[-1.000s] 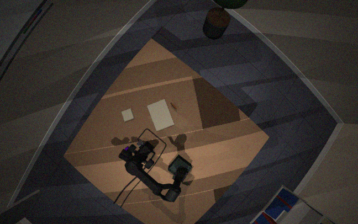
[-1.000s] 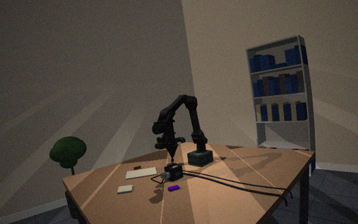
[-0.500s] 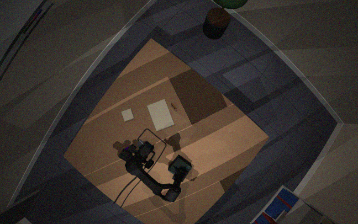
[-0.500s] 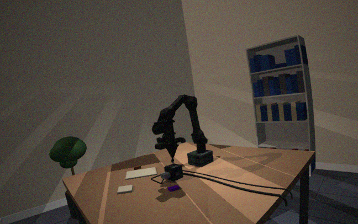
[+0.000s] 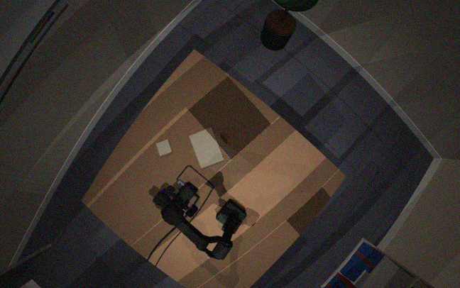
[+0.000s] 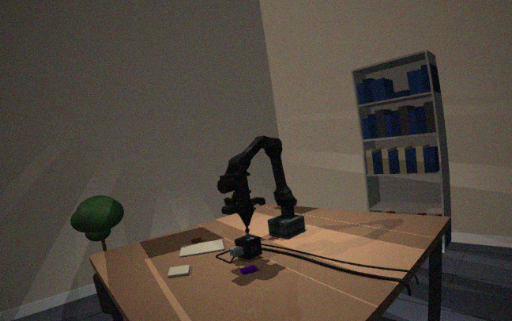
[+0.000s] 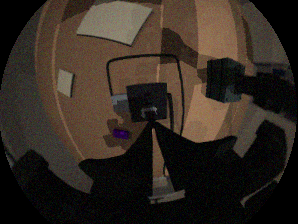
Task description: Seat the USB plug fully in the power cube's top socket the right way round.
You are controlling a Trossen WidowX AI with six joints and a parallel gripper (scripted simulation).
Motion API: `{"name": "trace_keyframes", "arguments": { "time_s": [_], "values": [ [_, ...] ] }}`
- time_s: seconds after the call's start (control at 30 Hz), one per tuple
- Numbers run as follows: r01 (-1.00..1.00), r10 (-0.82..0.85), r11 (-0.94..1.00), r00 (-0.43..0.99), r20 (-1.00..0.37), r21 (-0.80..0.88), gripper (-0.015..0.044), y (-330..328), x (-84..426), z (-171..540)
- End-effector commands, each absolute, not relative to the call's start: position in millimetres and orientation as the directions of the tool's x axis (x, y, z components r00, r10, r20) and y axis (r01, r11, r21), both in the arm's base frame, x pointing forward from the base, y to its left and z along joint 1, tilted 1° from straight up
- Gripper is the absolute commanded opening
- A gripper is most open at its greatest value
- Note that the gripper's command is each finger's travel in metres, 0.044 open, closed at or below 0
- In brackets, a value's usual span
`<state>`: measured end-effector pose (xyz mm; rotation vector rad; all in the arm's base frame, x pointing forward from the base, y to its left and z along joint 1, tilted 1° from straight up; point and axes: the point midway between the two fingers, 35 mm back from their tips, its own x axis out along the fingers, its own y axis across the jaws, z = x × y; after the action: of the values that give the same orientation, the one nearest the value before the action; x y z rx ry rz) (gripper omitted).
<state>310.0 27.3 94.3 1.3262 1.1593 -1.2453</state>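
Observation:
The black power cube [image 5: 189, 191] [image 6: 249, 247] [image 7: 146, 98] stands on the table, with a pale metallic mark on its top that shows in the wrist view near the fingertips. My gripper [image 6: 247, 227] [image 7: 152, 125] points down with its fingertips at the cube's top, near one edge. It is shut on the USB plug, a small dark piece mostly hidden by the fingers. How deep the plug sits, and which way round it is, cannot be told. A light grey connector [image 5: 180, 183] [image 6: 236, 251] [image 7: 119, 102] sits at the cube's side, with a black cable looping from it.
A purple block [image 6: 248, 270] [image 7: 121, 134] lies near the cube. A large pale slab [image 5: 206, 147] [image 6: 202, 248] [image 7: 115, 21] and a small one [image 5: 164, 147] [image 6: 178, 271] [image 7: 65, 82] lie farther off. Black cables [image 6: 336, 264] run over the table edge. The arm's base [image 5: 231, 211] [image 6: 286, 227] [image 7: 225, 80] stands nearby.

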Motion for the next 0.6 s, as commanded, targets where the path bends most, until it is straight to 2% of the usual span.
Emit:
{"name": "trace_keyframes", "arguments": {
  "time_s": [0.0,0.57],
  "values": [
    [0.994,0.042,-0.102,0.035,-0.999,0.030,0.0000,28.4,310.2,93.5],
    [0.994,0.056,-0.103,0.036,-0.998,0.030,0.0000,29.8,310.4,91.6]
  ]
}}
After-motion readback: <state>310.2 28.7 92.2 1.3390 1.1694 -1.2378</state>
